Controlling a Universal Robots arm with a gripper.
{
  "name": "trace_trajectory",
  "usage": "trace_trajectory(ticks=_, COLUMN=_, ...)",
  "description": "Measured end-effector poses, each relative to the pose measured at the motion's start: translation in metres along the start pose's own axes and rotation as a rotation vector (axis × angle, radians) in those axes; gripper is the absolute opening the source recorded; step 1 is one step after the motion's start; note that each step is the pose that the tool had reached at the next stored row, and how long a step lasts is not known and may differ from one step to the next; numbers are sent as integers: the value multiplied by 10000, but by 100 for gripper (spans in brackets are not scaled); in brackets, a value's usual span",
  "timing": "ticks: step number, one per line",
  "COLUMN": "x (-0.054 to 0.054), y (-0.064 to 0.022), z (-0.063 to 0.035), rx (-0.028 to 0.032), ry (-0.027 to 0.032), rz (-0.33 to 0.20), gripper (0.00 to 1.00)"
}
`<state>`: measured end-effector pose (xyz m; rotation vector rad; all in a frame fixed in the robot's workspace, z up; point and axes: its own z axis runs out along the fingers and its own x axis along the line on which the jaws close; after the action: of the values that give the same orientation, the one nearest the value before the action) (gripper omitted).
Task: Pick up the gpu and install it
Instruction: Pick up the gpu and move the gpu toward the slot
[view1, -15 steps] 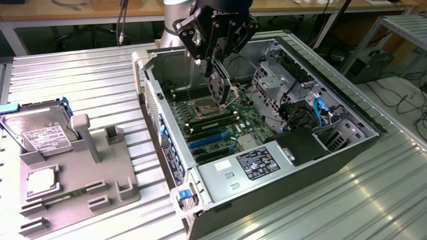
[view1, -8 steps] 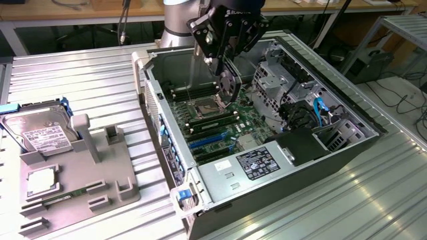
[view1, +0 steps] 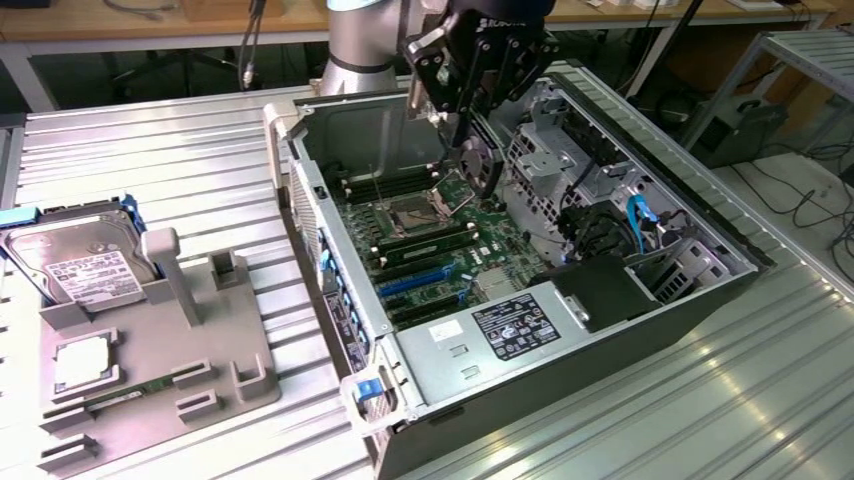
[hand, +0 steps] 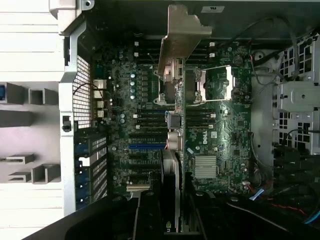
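Note:
My gripper (view1: 467, 112) hangs over the open computer case (view1: 310, 215) and is shut on the gpu (view1: 477, 165). The dark card points down edge-first towards the motherboard (view1: 441, 245), above the processor socket area and clear of the board. In the wrist view the gpu (hand: 172, 150) shows edge-on between the black fingers (hand: 147, 217), and its pale metal bracket (hand: 181, 35) sticks out at the far end. The blue expansion slots (view1: 420, 282) lie on the board nearer the power supply; they appear as blue slots (hand: 145, 146) beside the card's edge.
A grey fixture tray (view1: 200, 360) at the exterior view's left holds a silver hard drive (view1: 80, 268), a processor (view1: 83, 362) and a green memory stick (view1: 134, 392). Inside the case sit the power supply (view1: 514, 330), drive cages (view1: 587, 170) and loose cables (view1: 638, 225).

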<state>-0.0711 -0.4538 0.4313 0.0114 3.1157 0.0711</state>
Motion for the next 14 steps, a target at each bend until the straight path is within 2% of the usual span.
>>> trace_trajectory(ticks=7, x=-175, y=5, z=5, rx=0, ry=0, rz=1, gripper=27)
trace_trajectory(ticks=14, x=-179, y=5, z=5, rx=-1, ry=0, rz=1, gripper=27)
